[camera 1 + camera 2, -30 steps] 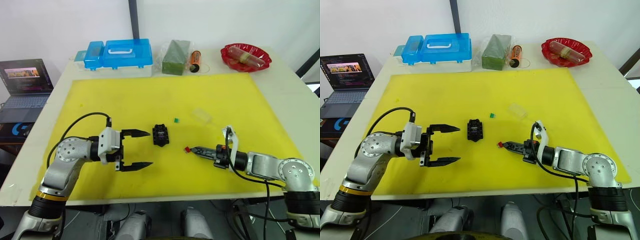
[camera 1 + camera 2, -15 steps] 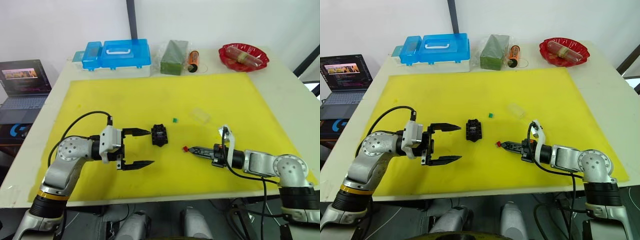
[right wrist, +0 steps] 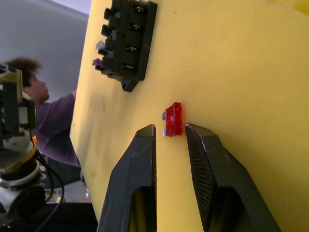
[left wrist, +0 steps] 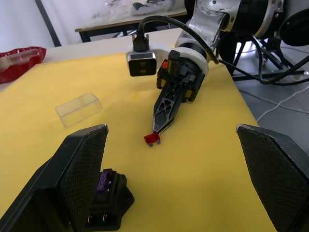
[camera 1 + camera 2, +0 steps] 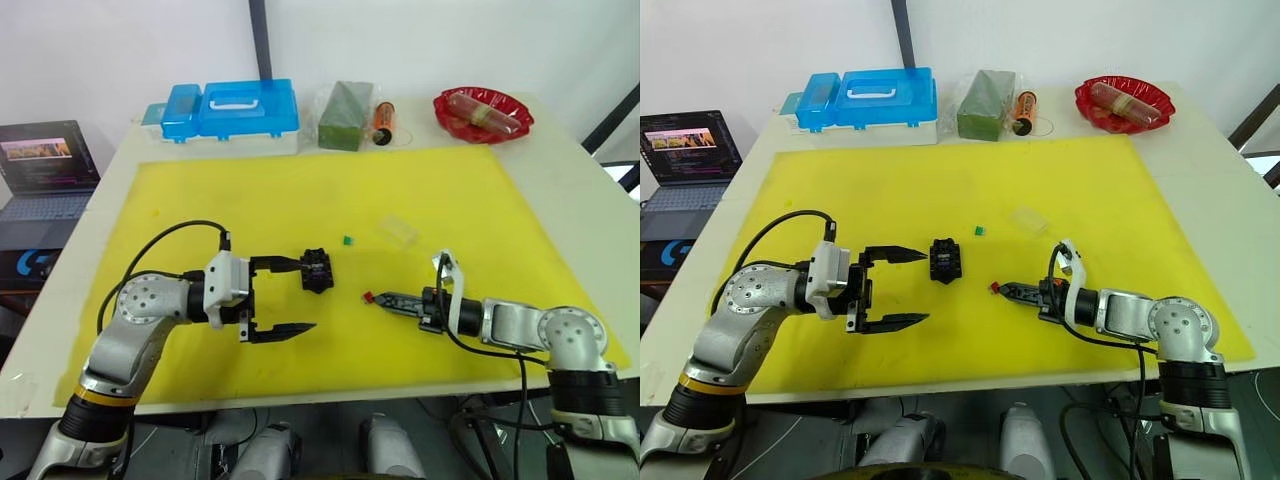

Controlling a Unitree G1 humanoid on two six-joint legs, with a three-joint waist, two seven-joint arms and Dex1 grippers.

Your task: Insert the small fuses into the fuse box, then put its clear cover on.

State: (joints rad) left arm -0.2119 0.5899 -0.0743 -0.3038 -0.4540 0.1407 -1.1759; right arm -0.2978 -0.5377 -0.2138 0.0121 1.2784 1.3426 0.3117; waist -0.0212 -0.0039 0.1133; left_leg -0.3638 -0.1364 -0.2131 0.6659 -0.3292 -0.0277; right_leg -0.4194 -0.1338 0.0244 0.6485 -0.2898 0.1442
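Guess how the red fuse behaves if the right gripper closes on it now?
The red fuse is tiny and lies flat on the yellow mat, so it probably slides or flips easily. It looks like rigid plastic with thin metal prongs, likely stiff. The right gripper has little margin.

Fuse box (image 5: pixel 317 270) left of fuse (image 5: pixel 368 297) (cover (image 5: pixel 398 231) behind)

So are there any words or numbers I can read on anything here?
Only a blue "G" logo can be read, on the dark box below the laptop.
Laptop screen: shows a picture, any writing too small to read.
Orange cylinder: has a dark label, too blurred to read.
Blue plastic case: no writing visible.
Fuse box and red fuse: no markings legible.
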